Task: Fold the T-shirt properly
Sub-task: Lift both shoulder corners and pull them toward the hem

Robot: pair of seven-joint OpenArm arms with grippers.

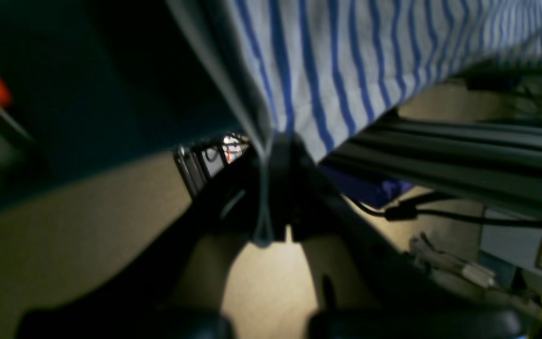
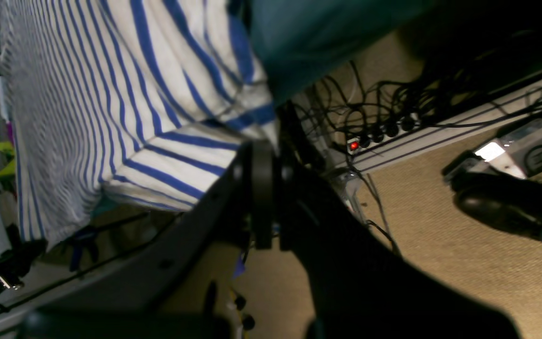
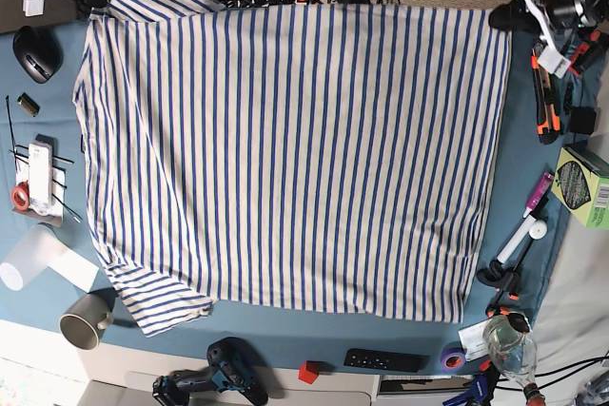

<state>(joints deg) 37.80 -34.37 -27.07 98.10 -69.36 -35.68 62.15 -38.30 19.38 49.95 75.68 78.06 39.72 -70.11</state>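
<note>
- The left tool is clamped on an edge of the T-shirt; its wrist view shows a thin fold of cloth running down between the closed fingers, striped fabric fanning up and to the right.
- The right tool is closed on a bunched, hemmed part of the T-shirt, the stripes spreading away to the left.
- The wrist views show these grips up close; below both tools they show tan floor, and the right one also shows a power strip with a red light.
- The base view shows what the wrist views miss: the T-shirt stretched out over the blue surface, its far edge held up by both tools, one sleeve at near left.
- Around it lie a grey mug near left, a computer mouse far left, and a green box at right.
</note>
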